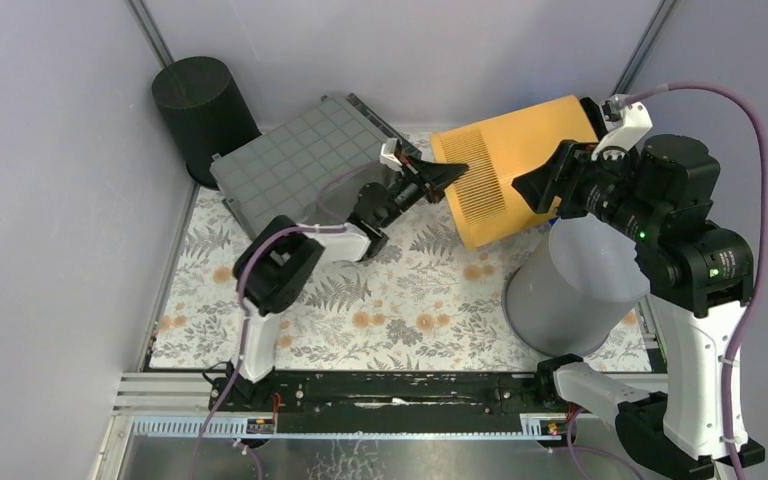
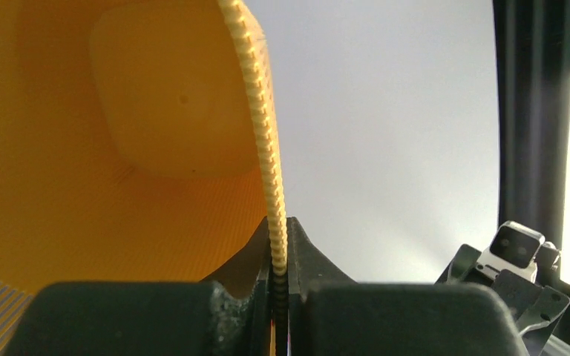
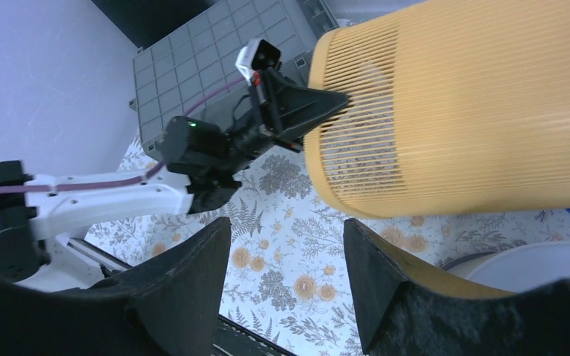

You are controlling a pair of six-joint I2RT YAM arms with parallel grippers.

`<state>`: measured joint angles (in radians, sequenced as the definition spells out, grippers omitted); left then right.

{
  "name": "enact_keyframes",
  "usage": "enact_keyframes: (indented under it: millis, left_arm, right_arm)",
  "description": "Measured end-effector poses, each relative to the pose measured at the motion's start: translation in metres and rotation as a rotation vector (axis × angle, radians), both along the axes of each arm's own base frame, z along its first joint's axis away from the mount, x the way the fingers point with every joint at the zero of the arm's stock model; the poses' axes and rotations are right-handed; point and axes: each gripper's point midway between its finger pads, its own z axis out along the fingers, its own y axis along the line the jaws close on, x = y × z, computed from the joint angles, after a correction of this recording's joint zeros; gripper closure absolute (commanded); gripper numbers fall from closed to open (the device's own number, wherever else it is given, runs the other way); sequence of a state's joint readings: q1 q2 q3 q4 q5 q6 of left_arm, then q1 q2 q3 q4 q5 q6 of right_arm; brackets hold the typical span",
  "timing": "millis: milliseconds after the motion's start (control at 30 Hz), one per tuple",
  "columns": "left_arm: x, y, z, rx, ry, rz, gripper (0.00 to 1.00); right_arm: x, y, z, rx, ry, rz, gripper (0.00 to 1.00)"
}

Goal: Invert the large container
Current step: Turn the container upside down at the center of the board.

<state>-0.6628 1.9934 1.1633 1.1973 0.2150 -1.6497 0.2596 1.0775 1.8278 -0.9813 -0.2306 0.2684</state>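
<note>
A dark-grey crate lies at the back left with its square-gridded underside facing up; it also shows in the right wrist view point(image 3: 208, 52). My left gripper point(image 1: 450, 175) is shut on the ribbed rim of the large container, an orange bin point(image 1: 510, 165), which is tipped on its side to the right of the crate. In the left wrist view the rim runs between the closed jaws of the left gripper point(image 2: 278, 230), with the orange bin's inside point(image 2: 82, 148) to the left. My right gripper point(image 1: 530, 185) is open and empty beside the bin's right side, and in its own view the right gripper point(image 3: 286, 226) is below the orange bin point(image 3: 475, 111).
A round light-grey bucket point(image 1: 570, 290) stands at the right under my right arm. A black cylinder point(image 1: 200, 105) stands in the back left corner behind the crate. The floral mat point(image 1: 400, 300) covers the table, and walls close in the back and sides.
</note>
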Motion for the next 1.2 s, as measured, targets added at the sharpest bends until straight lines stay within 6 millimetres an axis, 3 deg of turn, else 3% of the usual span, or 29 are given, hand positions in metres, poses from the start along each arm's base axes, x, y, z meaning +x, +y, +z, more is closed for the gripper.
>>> enact_keyframes:
  millis: [167,400,567,733,967,1200]
  left_arm:
    - [0.015,-0.024,-0.005,-0.099,-0.029,-0.015,1.0]
    - [0.044,-0.063,0.028,-0.281,-0.134,-0.043,1.0]
    - [0.056,-0.07,0.041,-0.472,-0.211,-0.051,1.0]
    - [0.061,-0.071,0.014,-0.544,-0.187,-0.045,1.0]
    - [0.072,-0.08,-0.053,-0.535,-0.088,-0.024,1.0]
    - [0.069,-0.077,-0.075,-0.603,-0.021,-0.021,1.0]
  right_arm:
    - [-0.003,-0.001,-0.006,-0.009,0.025,0.001,0.36]
    - [-0.001,-0.001,-0.009,-0.015,0.039,-0.003,0.36]
    - [-0.005,-0.006,-0.009,-0.026,0.027,-0.02,0.36]
    - [-0.007,-0.009,-0.02,-0.042,0.044,-0.03,0.36]
    - [-0.002,-0.011,-0.043,-0.068,0.101,-0.042,0.36]
    - [-0.001,-0.011,-0.056,-0.079,0.128,-0.044,0.36]
